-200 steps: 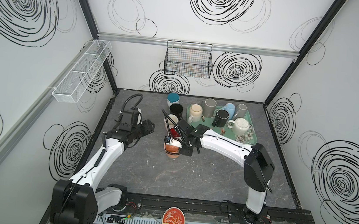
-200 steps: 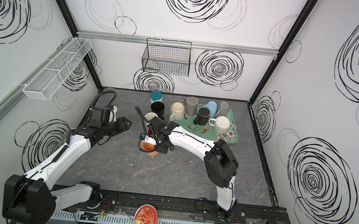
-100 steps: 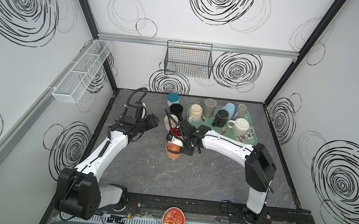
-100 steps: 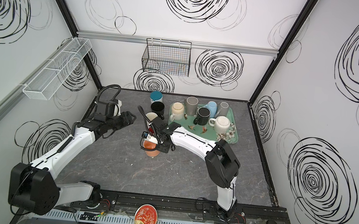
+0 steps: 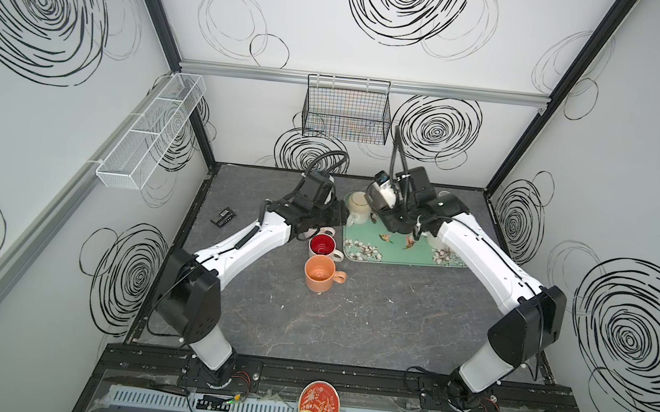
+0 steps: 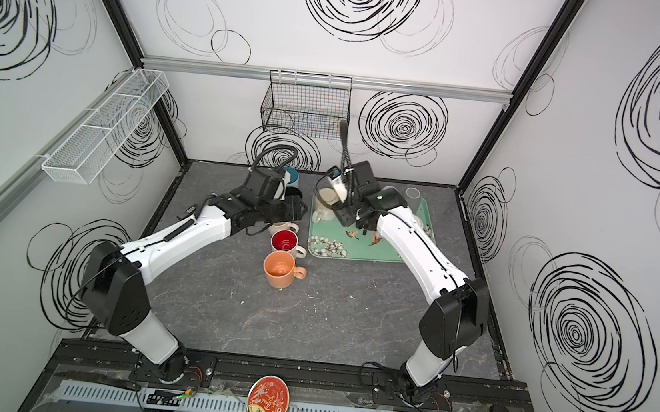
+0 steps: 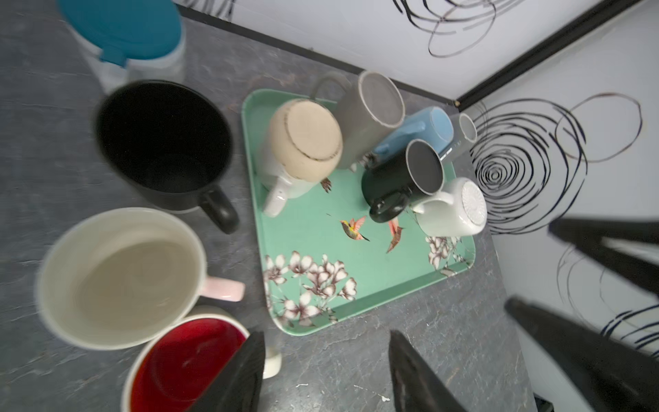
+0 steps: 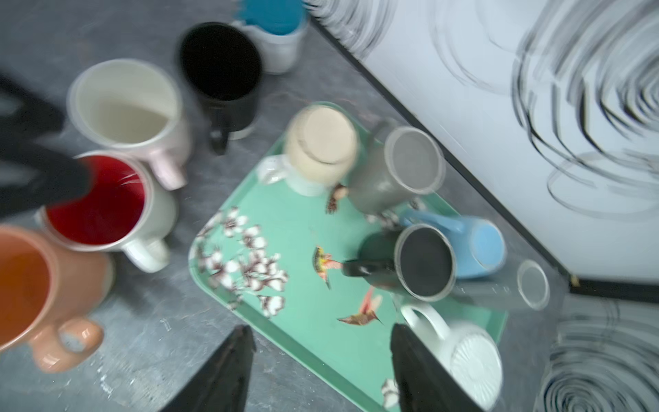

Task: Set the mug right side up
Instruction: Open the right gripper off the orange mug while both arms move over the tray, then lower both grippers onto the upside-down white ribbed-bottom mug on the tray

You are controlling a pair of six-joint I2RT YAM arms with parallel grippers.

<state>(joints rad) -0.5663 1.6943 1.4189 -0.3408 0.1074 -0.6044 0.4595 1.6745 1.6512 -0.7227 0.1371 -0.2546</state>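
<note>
Hovering right tool point(image 8: 321, 331): spread wide, empty, above the green tray point(image 8: 296, 314).
Moving left tool point(image 7: 326, 335): spread, empty, near the red-lined mug point(image 7: 185, 360), left of the tray.
Inverted cream mug point(image 7: 303, 139): likely next; base up, far left corner of the tray, handle point(image 7: 276, 201) toward the near side.
Handling: probably stiff glazed ceramic, fairly heavy, slippery, chippable; grey mug point(image 7: 371, 110) crowding its right.
Hold: best across the body wall or at the handle.
</note>
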